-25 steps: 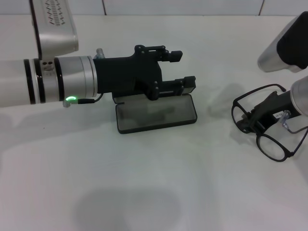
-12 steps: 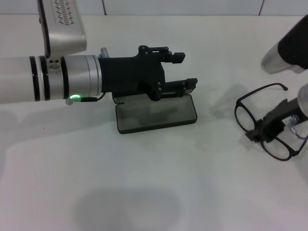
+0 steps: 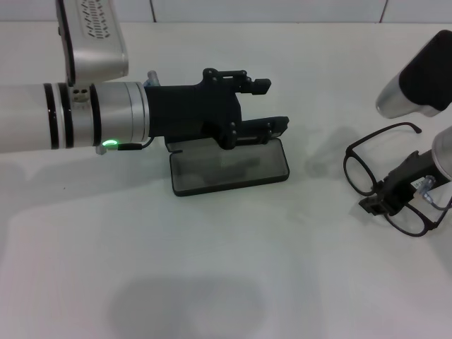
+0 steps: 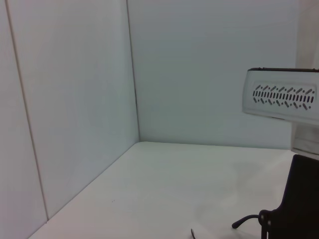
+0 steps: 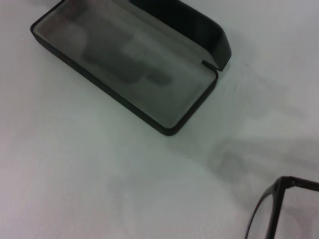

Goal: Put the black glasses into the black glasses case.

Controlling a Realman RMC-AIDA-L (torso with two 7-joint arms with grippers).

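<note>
A plain white tabletop (image 3: pixel 226 268) backed by pale walls. The left gripper (image 3: pixel 265 106) reaches in over the black glasses case (image 3: pixel 229 166), jaws apart well above its raised lid, which stands open so the grey lining faces up. Well off to the right, the right gripper (image 3: pixel 385 201) has its jaws closed on the black glasses (image 3: pixel 367 169) at the bridge, still lying on the tabletop, lenses toward the case.
</note>
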